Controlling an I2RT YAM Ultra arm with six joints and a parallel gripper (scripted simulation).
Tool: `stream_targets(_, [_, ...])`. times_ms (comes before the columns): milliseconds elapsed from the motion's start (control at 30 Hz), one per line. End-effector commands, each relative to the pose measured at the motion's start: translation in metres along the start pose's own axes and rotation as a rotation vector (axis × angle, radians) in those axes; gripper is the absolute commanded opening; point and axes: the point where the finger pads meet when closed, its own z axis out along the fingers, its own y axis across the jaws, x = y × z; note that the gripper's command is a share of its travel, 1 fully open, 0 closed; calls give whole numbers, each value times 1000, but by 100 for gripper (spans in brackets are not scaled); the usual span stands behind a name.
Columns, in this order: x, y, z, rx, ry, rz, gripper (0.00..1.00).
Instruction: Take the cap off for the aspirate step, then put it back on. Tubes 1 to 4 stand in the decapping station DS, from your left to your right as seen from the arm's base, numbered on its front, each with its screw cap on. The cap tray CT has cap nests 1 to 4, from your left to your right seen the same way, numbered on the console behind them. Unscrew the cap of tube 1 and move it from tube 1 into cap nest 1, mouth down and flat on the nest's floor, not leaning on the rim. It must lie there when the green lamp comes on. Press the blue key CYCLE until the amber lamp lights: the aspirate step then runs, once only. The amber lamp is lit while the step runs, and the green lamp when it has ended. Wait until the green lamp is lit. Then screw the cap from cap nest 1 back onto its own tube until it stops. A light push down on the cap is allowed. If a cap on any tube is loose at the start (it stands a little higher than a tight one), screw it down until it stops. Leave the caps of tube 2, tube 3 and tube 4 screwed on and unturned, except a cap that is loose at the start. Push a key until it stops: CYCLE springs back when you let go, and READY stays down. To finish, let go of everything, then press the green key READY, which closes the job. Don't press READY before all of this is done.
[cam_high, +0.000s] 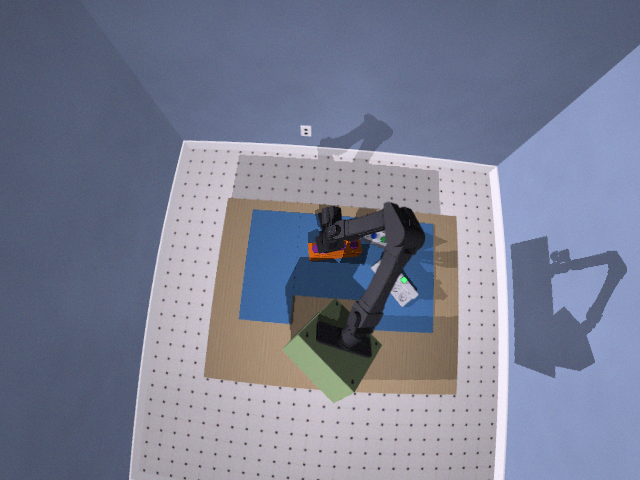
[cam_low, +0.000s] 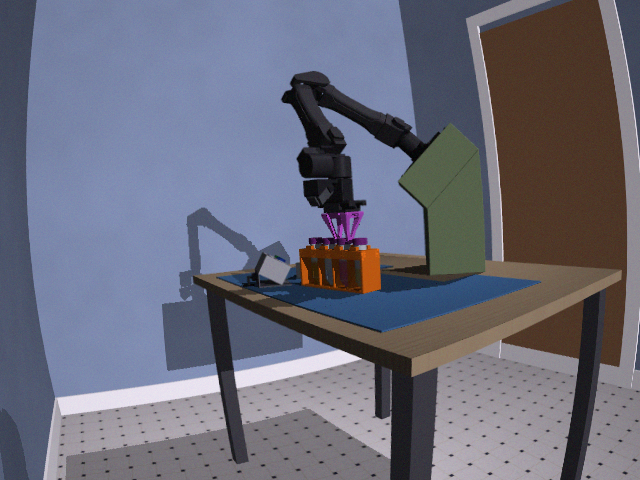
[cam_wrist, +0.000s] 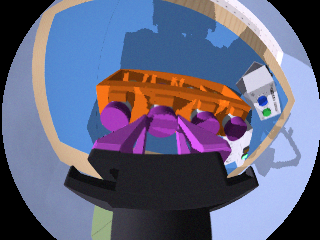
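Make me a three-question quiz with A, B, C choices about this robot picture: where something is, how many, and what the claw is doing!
1. Where does the orange rack stand? A on the floor; B on the blue mat; C on a shelf.
2. How many purple caps top it? A two; B four; C six.
3. What is the gripper doing? A hanging open; B pressing a key; C gripping a purple cap.
Answers: 1 B, the mat lies under the rack. 2 B, four caps show in a row. 3 C, its fingers are closed around one cap.
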Motion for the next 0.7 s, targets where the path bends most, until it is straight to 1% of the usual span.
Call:
stream_targets(0, [-4,1,-2,-5,-11,65,0])
stream_targets(100, [-4,1,-2,-5,-11,85,0])
stream_targets(600, [-4,1,-2,-7,-10,385,0])
stream_targets(667, [-4,1,-2,-7,-10,385,0])
